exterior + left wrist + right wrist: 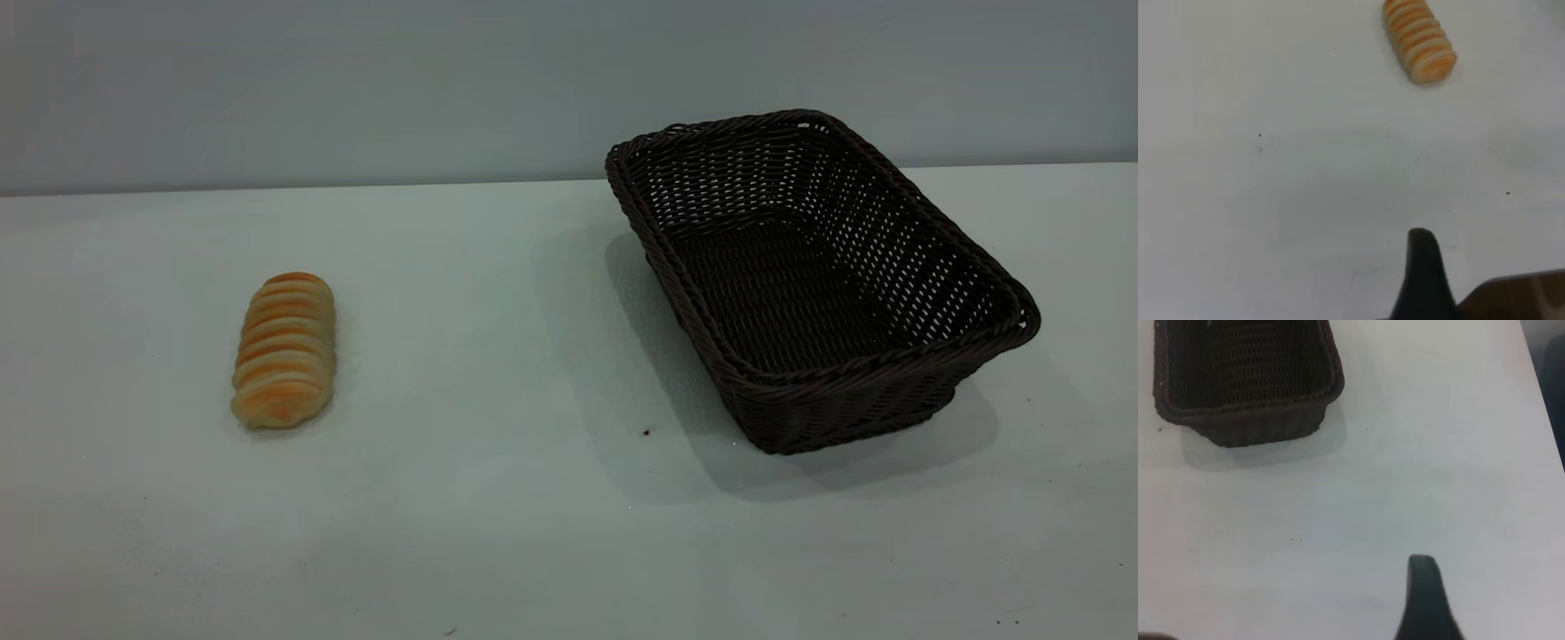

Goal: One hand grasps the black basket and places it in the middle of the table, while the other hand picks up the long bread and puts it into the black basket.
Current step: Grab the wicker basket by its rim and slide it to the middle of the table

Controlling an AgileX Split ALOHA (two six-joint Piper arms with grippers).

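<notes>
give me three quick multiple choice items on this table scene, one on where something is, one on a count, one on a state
1. In the exterior view, where does the small ridged golden-orange long bread lie?
A. inside the basket
B. on the pale grey table, left of the basket
C. on the basket's rim

2. How many loaves are on the table?
A. one
B. two
C. three

3. What is the state of the large dark woven wicker black basket?
A. overturned
B. filled with bread
C. upright and empty

Answers:
1. B, the loaf rests on bare tabletop, well apart from the basket.
2. A, only one loaf shows in any view.
3. C, its opening faces up and the woven floor is bare.
</notes>
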